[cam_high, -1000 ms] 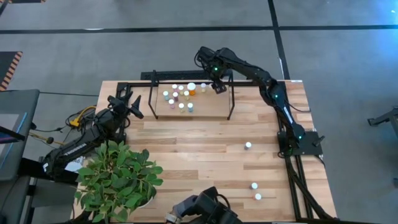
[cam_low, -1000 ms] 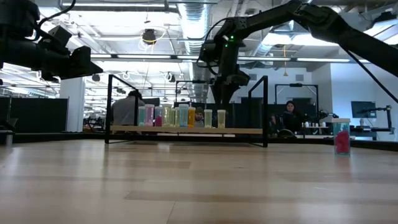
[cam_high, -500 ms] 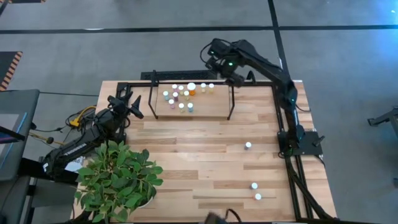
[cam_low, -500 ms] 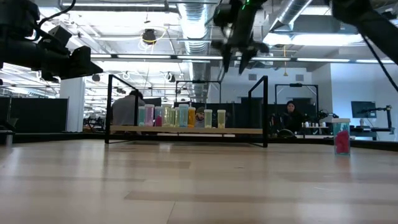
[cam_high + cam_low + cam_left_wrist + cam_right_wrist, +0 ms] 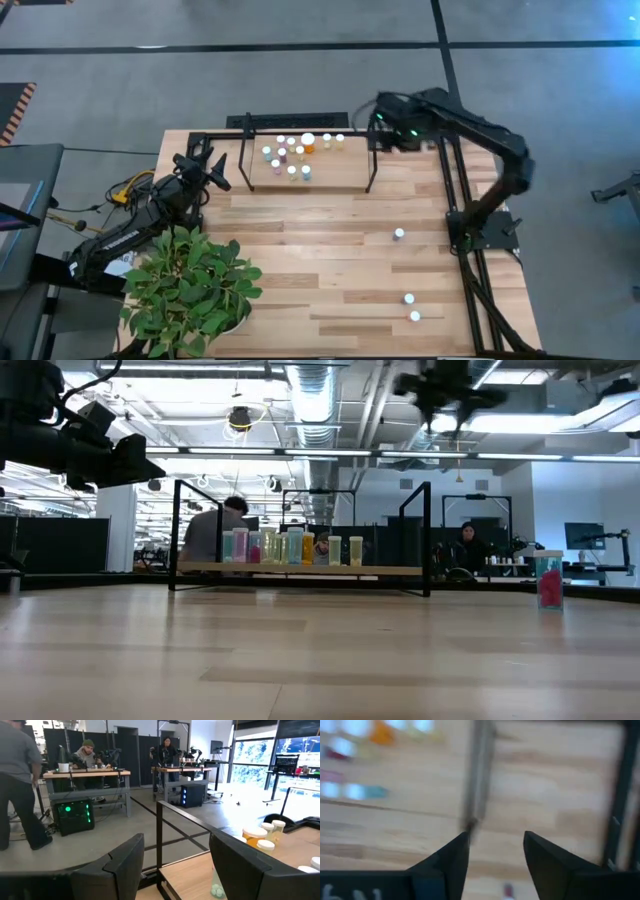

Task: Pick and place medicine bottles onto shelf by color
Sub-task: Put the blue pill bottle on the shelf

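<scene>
The shelf (image 5: pixel 340 180) stands at the table's far side, its board carrying several medicine bottles (image 5: pixel 296 153) upright in rows: teal, pink, yellowish and orange (image 5: pixel 290 548). Three more bottles stand on the tabletop at the right: (image 5: pixel 399 234), (image 5: pixel 408 298), (image 5: pixel 415 316). A pink one (image 5: pixel 548 582) shows in the low view. My right gripper (image 5: pixel 385 130) hangs high, just right of the shelf's right end loop, pointing steeply down, open and empty (image 5: pixel 495 855). My left gripper (image 5: pixel 177 865) waits at the table's left, level, open and empty.
A potted plant (image 5: pixel 190 290) fills the near left corner. A black frame (image 5: pixel 450 170) runs along the table's far and right edges. Bare wood (image 5: pixel 300 240) lies between the shelf and the near edge. People sit and stand at desks beyond the table (image 5: pixel 85 757).
My right gripper has risen from just above the right end of the bottle row and swung toward the table's right edge, past the shelf's end loop, rolling about its own axis. The yellowish bottle it stood over stays upright on the shelf.
</scene>
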Available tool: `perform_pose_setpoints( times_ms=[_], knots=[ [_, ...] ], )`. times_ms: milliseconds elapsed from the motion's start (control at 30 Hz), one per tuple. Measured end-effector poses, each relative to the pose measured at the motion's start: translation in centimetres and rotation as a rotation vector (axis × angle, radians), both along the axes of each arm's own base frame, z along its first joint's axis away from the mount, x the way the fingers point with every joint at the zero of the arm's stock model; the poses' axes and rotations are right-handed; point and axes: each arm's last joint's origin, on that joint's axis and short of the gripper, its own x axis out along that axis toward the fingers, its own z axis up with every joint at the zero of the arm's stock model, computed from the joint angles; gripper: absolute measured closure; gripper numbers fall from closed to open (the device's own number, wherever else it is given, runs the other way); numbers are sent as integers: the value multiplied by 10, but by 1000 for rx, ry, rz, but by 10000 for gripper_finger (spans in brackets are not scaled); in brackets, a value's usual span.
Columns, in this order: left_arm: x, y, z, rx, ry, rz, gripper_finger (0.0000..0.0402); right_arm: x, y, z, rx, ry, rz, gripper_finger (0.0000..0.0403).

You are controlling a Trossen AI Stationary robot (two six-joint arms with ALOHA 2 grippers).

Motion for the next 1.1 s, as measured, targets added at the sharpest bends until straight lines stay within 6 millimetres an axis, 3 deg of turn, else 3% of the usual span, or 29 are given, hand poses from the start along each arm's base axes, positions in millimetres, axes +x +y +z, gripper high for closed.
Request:
perform_pose_setpoints(
  times_ms=[167, 400, 700, 1000, 1100],
  knots=[
    [0, 0, 0, 0, 0, 0, 187, -45, 29, -31, 88, 68, -102, 223],
    [0, 0, 0, 0, 0, 0, 187, -72, 53, -63, 119, 76, -72, 232],
    [0, 0, 0, 0, 0, 1, 187, -70, 78, -84, 159, 104, -103, 219],
    [0, 0, 0, 0, 0, 1, 187, -58, 103, -131, 244, 56, -55, 202],
    [0, 0, 0, 0, 0, 2, 187, -56, 104, -137, 291, 30, -89, 196]
  ],
)
